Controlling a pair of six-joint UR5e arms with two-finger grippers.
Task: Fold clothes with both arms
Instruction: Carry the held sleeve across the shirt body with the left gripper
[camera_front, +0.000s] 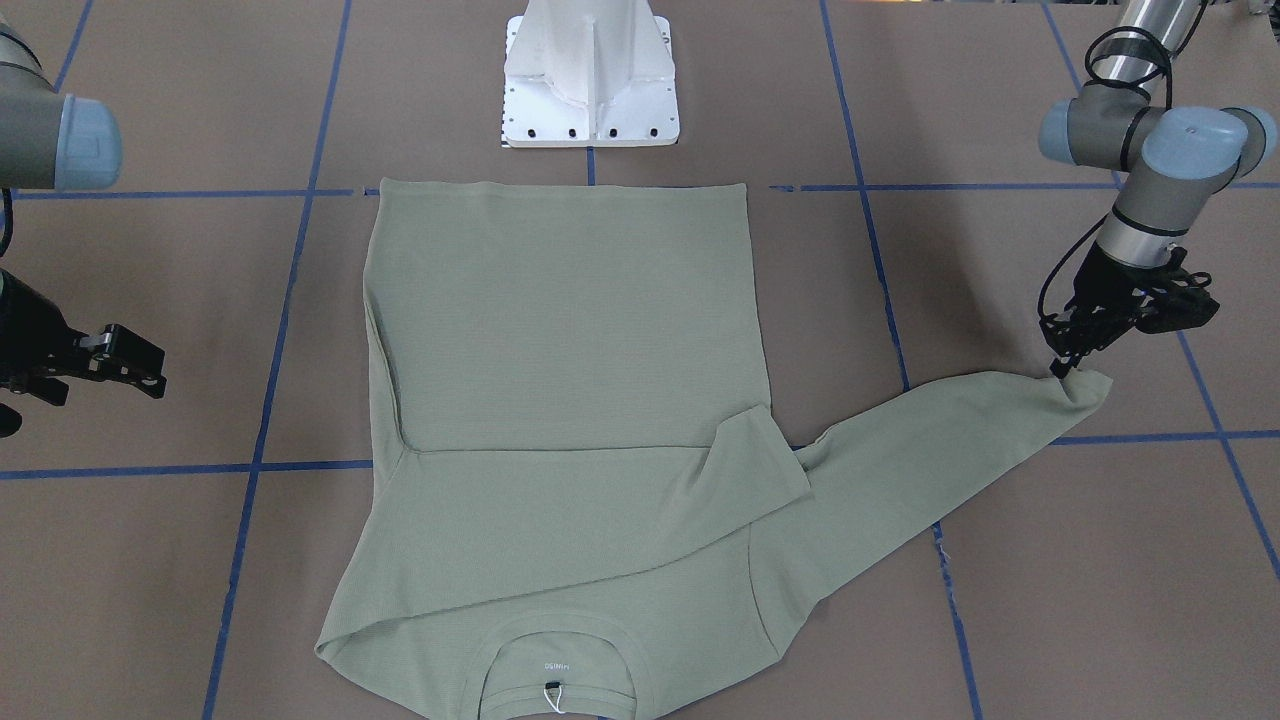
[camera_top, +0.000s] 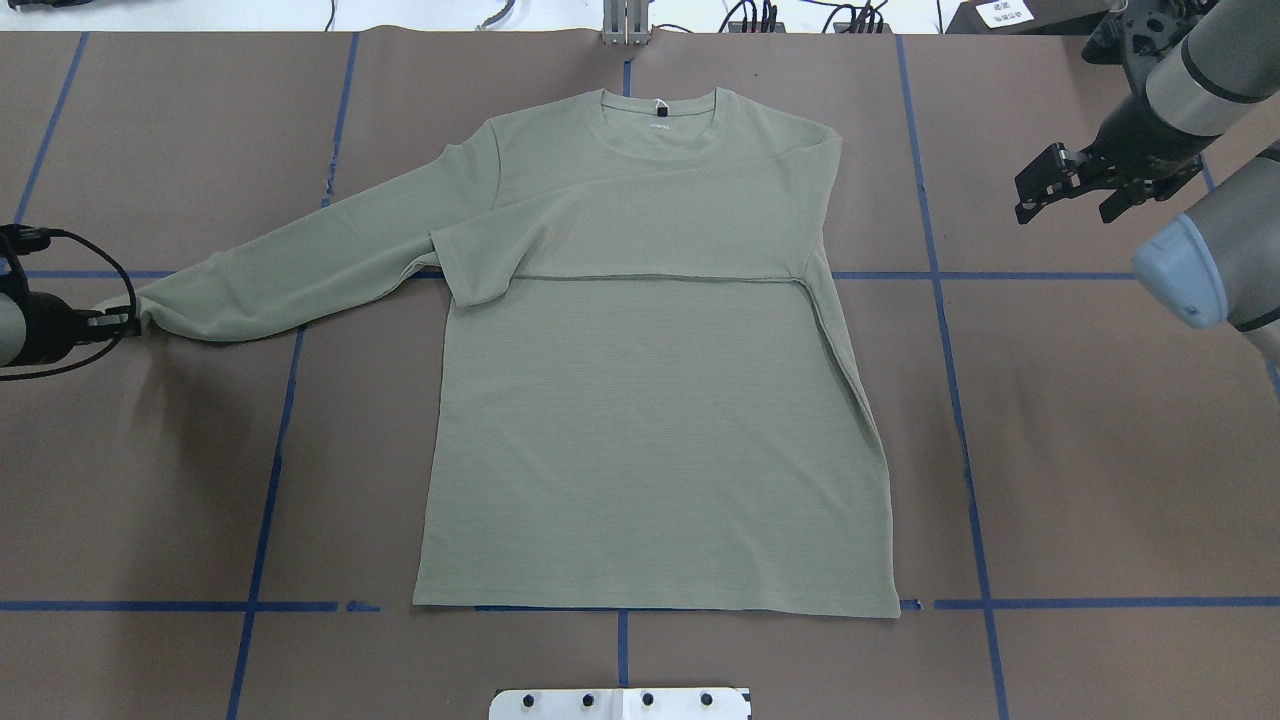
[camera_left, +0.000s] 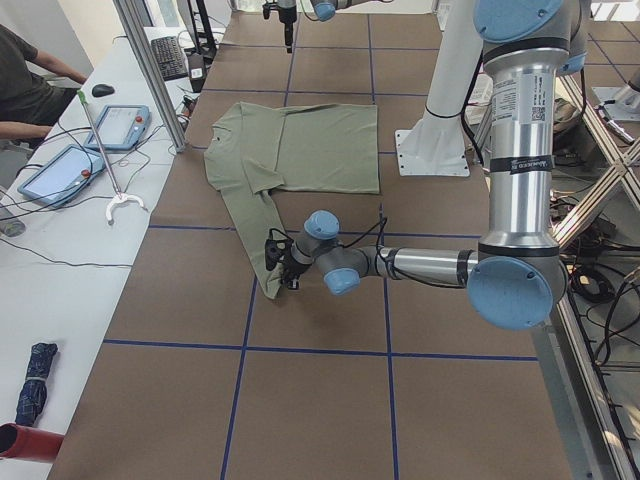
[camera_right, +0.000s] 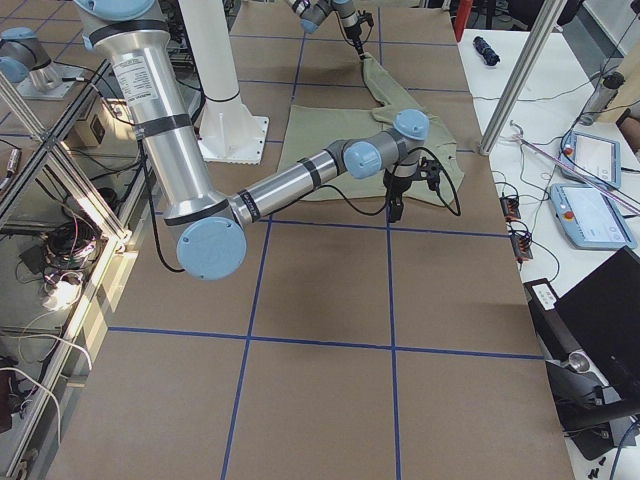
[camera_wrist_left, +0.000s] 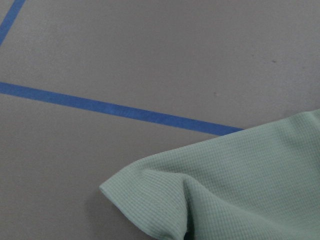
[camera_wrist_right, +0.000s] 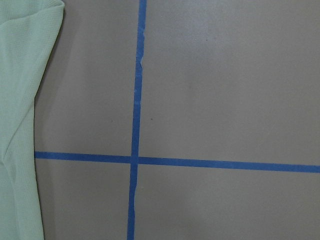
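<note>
Pinching the outstretched sleeve's cuff (camera_front: 1088, 388) near the brown worktop's (camera_top: 1100, 450) left edge, the black two-finger left gripper (camera_front: 1066, 366) is closed on the pale sage-green long-sleeved knit shirt (camera_top: 650, 430), which lies flat at the centre. Its neck print (camera_front: 555, 664) seems to read MINISO. The black right gripper (camera_top: 1065, 200) hovers spread wide by the right edge.

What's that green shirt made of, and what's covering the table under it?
The shirt looks like a soft knit, probably cotton: the left wrist view shows a fine waffle-like rib with no shine. The table cover looks like matte brown paper or card. The ragged-edged blue lines look like tape.
</note>
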